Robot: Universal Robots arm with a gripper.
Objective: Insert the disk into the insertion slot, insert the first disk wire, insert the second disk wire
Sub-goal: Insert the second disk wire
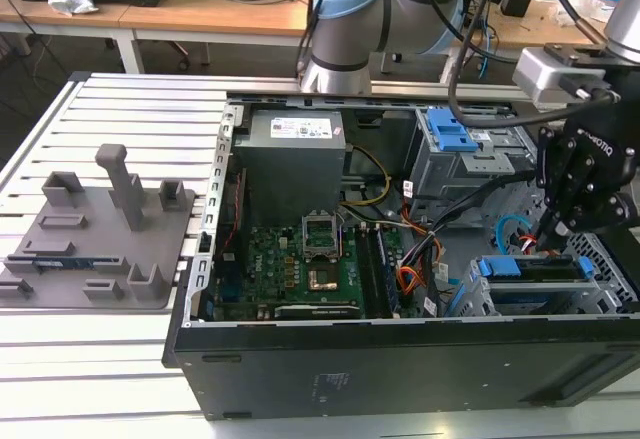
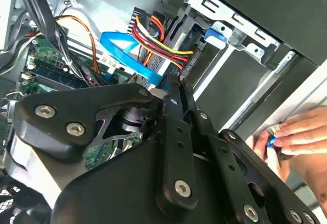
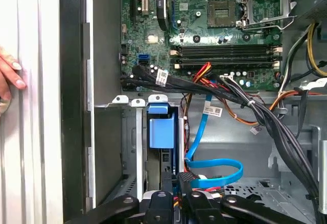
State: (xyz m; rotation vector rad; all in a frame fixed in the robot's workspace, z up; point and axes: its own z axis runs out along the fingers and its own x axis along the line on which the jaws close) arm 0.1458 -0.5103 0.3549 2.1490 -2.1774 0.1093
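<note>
Claw point(image 1: 556, 227) is down at the back end of the disk point(image 1: 535, 269), clenched on a black wire plug point(image 3: 185, 178) with red-yellow leads. Disk in its blue carrier already sits in the insertion slot point(image 1: 610, 274), long axis running across the exterior view. Can't read any labels. Someone's hand point(image 2: 299, 134) rests outside the case.

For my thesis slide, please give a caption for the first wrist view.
Gripper at the rear of the disk seated in the insertion slot, beside the blue cable.
</note>
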